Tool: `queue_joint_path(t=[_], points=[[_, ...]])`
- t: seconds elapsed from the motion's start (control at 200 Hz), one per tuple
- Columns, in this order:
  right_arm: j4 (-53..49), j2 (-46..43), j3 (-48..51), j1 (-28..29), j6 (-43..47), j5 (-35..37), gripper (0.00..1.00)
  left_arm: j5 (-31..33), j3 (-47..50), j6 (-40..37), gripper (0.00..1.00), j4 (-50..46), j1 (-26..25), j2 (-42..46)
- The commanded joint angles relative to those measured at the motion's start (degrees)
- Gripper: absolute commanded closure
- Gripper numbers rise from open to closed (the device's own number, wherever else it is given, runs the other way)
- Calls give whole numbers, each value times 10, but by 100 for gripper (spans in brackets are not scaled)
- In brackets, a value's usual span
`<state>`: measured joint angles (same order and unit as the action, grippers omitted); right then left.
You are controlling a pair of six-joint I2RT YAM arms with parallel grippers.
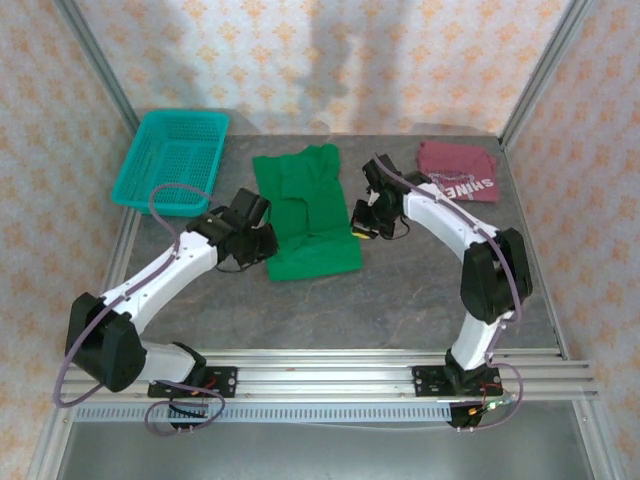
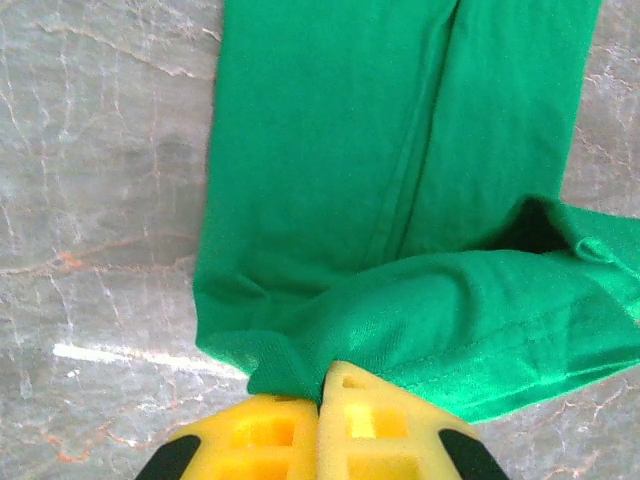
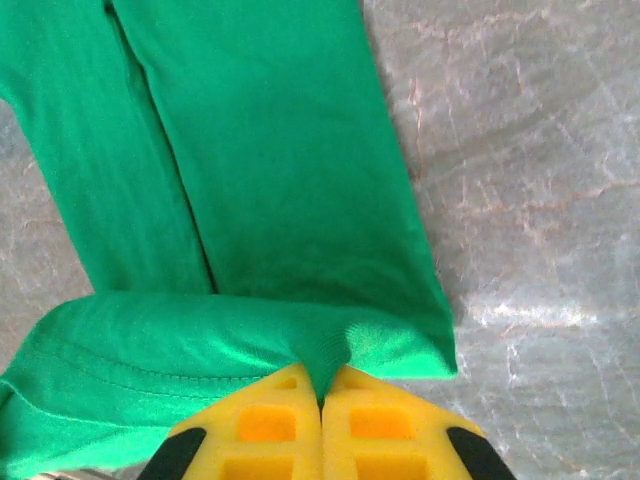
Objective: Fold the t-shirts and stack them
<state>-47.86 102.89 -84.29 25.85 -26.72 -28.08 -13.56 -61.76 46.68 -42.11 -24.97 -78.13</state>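
Step in hand, as judged: crosswise fold of the green t-shirt (image 1: 305, 205), near hem going toward the far end.

Layout on the table (image 1: 400, 300):
- Middle: green t-shirt, long axis running near to far. Lengthwise creases in both wrist views, so sides apparently turned in already.
- Far right: maroon t-shirt (image 1: 458, 170) with white lettering, folded into a flat rectangle, well apart from the green one, clear of both arms.
- Far left: teal basket (image 1: 180, 160), nothing seen in it.

Left gripper (image 2: 322, 385): closed, pinching the green cloth at its left near corner. Stitched hem raised just past the yellow fingers and draped across the strip.

Right gripper (image 3: 322, 385): closed likewise, pinching the right near corner. Same raised hem fold, running off to the left.

Progress, as judged: past the middle. Maroon shirt folded, green one part folded, no stack yet.

Next move calls for:
- carrying both corners toward the far end together, at matched height and pace, to keep the hem square;
- laying the hem down flat before letting go;
- afterwards, finishing the green fold, then stacking it with the folded maroon shirt.

Risk: one side leading, giving a skewed fold.
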Motion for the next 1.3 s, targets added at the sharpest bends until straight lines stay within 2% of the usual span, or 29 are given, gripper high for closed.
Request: queue_joint_path(t=[0.0, 0.691, 0.881, 0.931, 0.996, 1.021, 1.086, 1.111, 1.231, 1.296], points=[[-30, 35, -46, -10, 21, 12, 100, -16, -30, -41, 100, -12, 23, -21], [-78, 261, -276, -41, 24, -5, 100, -63, -176, -120, 100, 11, 106, -248], [-99, 369, -419, -53, -3, -27, 100, -61, -265, -140, 100, -4, 119, -341], [-112, 407, -478, -55, -8, -50, 96, -65, -293, -145, 100, -15, 122, -361], [-128, 458, -564, -59, -22, -76, 79, -60, -334, -147, 100, -35, 129, -385], [-128, 473, -597, -63, -33, -90, 74, -62, -349, -144, 94, -37, 133, -391], [-82, 487, -651, -73, -77, -137, 56, -78, -396, -130, 67, -44, 140, -399], [-57, 481, -658, -78, -97, -148, 51, -81, -419, -124, 60, -48, 142, -398], [50, 391, -624, -92, -126, -169, 37, -79, -532, -87, 45, -67, 146, -369], [78, 323, -568, -98, -115, -168, 32, -60, -551, -66, 38, -54, 148, -328]])
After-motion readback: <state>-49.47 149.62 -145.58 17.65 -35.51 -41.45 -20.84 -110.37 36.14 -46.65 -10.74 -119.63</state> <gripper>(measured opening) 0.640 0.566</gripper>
